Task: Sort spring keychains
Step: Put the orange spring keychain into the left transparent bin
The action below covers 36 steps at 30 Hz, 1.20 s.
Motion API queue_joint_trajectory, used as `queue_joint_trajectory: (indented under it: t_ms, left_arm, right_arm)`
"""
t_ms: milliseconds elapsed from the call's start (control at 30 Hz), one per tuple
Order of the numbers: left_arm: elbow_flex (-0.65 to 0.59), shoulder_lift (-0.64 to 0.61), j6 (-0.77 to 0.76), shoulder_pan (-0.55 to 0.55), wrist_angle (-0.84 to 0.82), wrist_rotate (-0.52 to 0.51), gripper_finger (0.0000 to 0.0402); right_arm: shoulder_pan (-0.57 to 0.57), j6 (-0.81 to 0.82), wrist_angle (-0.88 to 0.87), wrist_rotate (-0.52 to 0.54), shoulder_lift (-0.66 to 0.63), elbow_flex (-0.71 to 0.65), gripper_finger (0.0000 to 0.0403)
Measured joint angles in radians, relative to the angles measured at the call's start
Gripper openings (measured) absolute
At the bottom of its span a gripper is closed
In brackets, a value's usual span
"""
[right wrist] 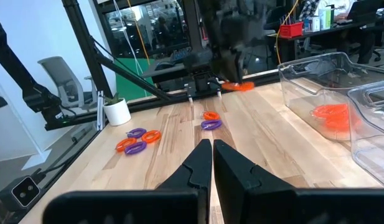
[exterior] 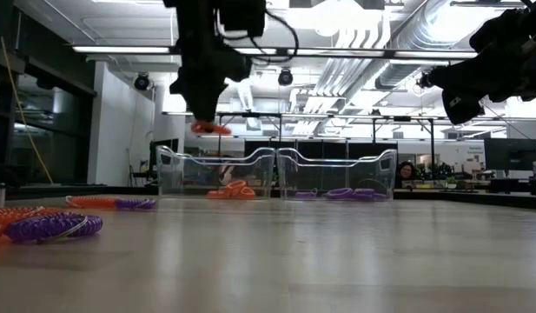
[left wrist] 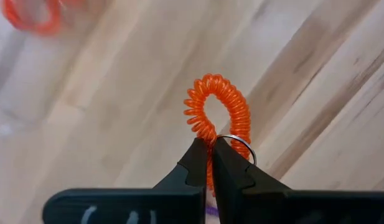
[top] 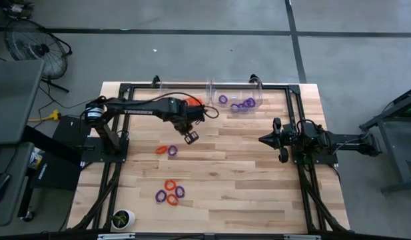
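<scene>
Wooden table (top: 258,180) is lying below the left gripper (left wrist: 209,152), which is pinching an orange keychain (left wrist: 218,109), hanging short of the bin (top: 182,90).

Two clear bins stand at the far edge: the left bin (top: 182,93) and the right bin (top: 235,93). On the open table lie six loose keychains: a pair (top: 167,151), one orange and one purple, and a cluster (top: 170,194) of four, two orange and two purple. One more orange keychain (left wrist: 216,115) hangs in the left gripper (left wrist: 208,152). The orange ones in the left bin and the purple ones in the right are too bunched to count.
</scene>
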Motion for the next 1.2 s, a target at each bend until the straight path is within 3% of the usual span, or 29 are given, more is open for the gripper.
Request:
queue_joint_trajectory:
  t_ms: [400,1200]
  left_arm:
    - [0.099,-0.001,0.002,0.089,-0.018,-0.127,0.0001]
    - [0.12,0.018,0.047,0.413,0.094,-0.141,0.0001]
  right_arm:
    - [0.0,0.0,0.0,0.0,-0.001,0.0,0.0012]
    - [0.0,0.0,0.0,0.0,-0.001,0.0,0.0012]
